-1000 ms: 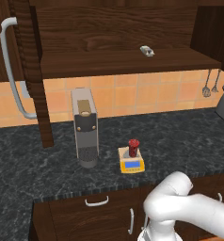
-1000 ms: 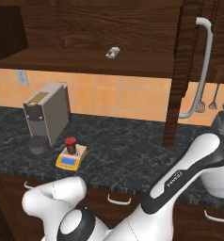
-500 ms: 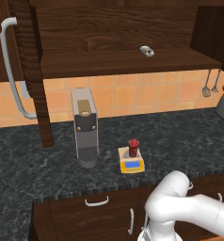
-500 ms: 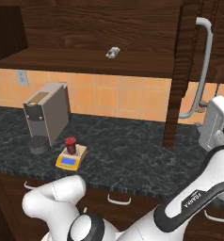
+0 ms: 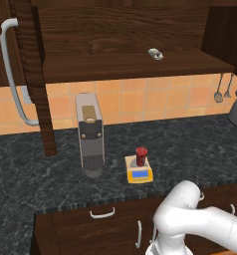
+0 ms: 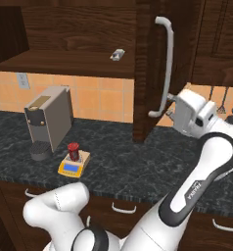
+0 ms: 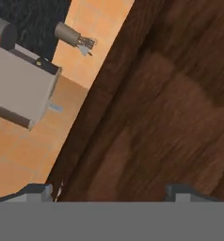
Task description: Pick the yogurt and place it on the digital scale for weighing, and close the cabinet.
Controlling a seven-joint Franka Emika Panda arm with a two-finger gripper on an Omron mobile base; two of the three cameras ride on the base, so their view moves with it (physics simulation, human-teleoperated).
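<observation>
The yogurt (image 5: 140, 155) (image 6: 74, 150), a small red cup, stands upright on the yellow digital scale (image 5: 139, 174) (image 6: 72, 167) on the dark counter. The cabinet stands open: its left door (image 5: 30, 74) and right door (image 6: 146, 73) both swing out, each with a long silver handle (image 6: 165, 63). My gripper (image 6: 173, 112) hovers at the right door's outer side, just below that handle. In the hand view the door's wood face (image 7: 156, 108) is close ahead of my gripper (image 7: 109, 192), whose fingertips (image 7: 38, 190) stand wide apart, open, with nothing between them.
A tall grey coffee machine (image 5: 89, 132) (image 6: 50, 120) (image 7: 20, 89) stands left of the scale. A small packet (image 5: 155, 54) (image 6: 117, 55) lies on the cabinet shelf. Utensils (image 5: 219, 94) hang on the tiled wall at the right. Drawers run under the counter.
The arm has swung up from the lower right, bringing the hand to the right door near its handle. The yogurt and scale have not moved.
</observation>
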